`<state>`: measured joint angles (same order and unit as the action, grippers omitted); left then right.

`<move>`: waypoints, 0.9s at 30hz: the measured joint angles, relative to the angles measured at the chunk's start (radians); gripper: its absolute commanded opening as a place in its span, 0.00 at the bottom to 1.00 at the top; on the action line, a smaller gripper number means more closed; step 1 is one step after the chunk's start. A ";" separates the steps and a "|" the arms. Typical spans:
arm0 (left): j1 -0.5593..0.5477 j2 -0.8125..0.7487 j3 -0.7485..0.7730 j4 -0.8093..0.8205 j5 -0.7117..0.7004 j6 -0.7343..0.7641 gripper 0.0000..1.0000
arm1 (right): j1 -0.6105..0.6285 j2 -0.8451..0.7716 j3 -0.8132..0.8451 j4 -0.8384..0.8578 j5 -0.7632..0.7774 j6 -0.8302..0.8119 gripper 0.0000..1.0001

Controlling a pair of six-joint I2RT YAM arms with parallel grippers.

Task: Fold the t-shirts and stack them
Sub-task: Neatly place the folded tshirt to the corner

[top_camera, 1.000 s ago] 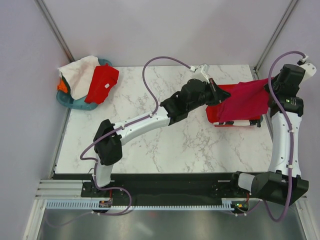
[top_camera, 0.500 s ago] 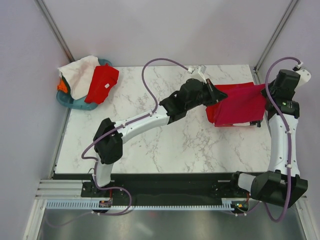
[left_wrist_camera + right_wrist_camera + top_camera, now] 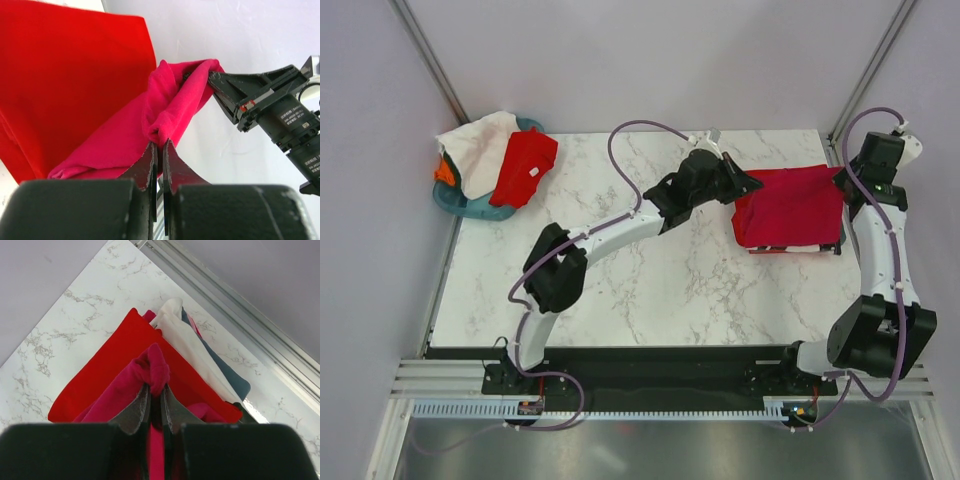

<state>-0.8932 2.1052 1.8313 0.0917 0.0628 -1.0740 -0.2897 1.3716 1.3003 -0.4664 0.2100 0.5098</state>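
Your left gripper (image 3: 745, 187) and right gripper (image 3: 842, 178) sit at opposite edges of the crimson-magenta cloth t-shirt (image 3: 790, 205), spread over the folded pile (image 3: 800, 246) on the white marble table (image 3: 640, 290).

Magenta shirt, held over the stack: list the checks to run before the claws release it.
1. Left claw shut on the magenta shirt: ok.
2. Right claw shut on the same shirt's far edge: ok.
3. Shirt spread over the red shirt that tops the stack: ok.
4. Held edge lying flat: not ok, it bunches at both claws.
5. Shirt's edges matching the stack below: cannot tell.
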 measured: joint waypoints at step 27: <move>0.158 0.251 0.263 -0.201 -0.112 0.079 0.95 | 0.002 0.303 0.095 0.260 -0.186 -0.003 0.88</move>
<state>-0.7357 2.3566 2.0945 -0.1097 -0.0494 -0.9951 -0.2882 1.6745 1.3952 -0.2066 0.0242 0.5072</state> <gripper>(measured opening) 0.945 0.865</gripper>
